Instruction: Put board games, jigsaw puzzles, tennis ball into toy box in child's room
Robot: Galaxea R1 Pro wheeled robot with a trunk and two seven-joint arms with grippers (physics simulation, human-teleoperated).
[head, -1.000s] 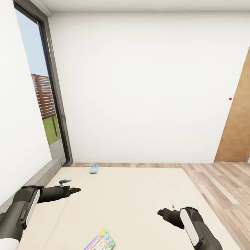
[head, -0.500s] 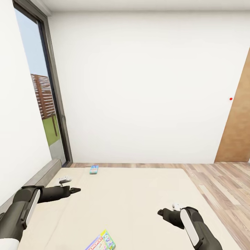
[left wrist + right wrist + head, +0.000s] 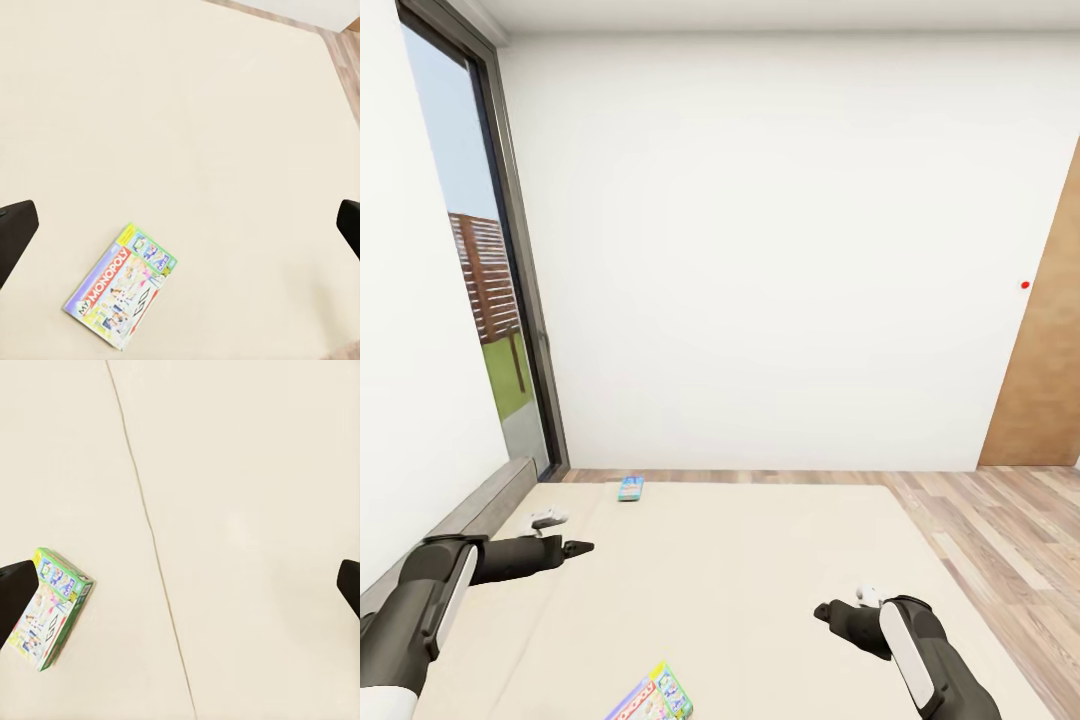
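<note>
Both of the robot's hands are spread wide and hold nothing. The left gripper [image 3: 578, 547] floats over the bed [image 3: 760, 560], out at about 9 o'clock from the middle of the mattress. In the left wrist view its two dark fingertips [image 3: 15, 236] sit far apart at the edges, with bare beige bed between them. The right gripper [image 3: 822, 612] floats over the bed at about 4 o'clock. In the right wrist view its fingertips [image 3: 16, 589] are far apart too. Neither hand touches a toy.

The Monopoly box [image 3: 652, 696] lies flat on the bed, close to the near edge, between the two hands and nearer to me than both. It is well apart from each hand. From the left gripper it is down at about 5 o'clock; from the right gripper it is at about 8 o'clock. It is white with a green rim, red letters and little bright pictures [image 3: 125, 283]. In the right wrist view it shows just beside one fingertip [image 3: 51, 607].

A smaller blue box [image 3: 630, 488] lies flat at the far edge of the bed, at about 1 o'clock from the left gripper and well apart from it.

A thin seam [image 3: 150, 540] runs across the mattress.
</note>
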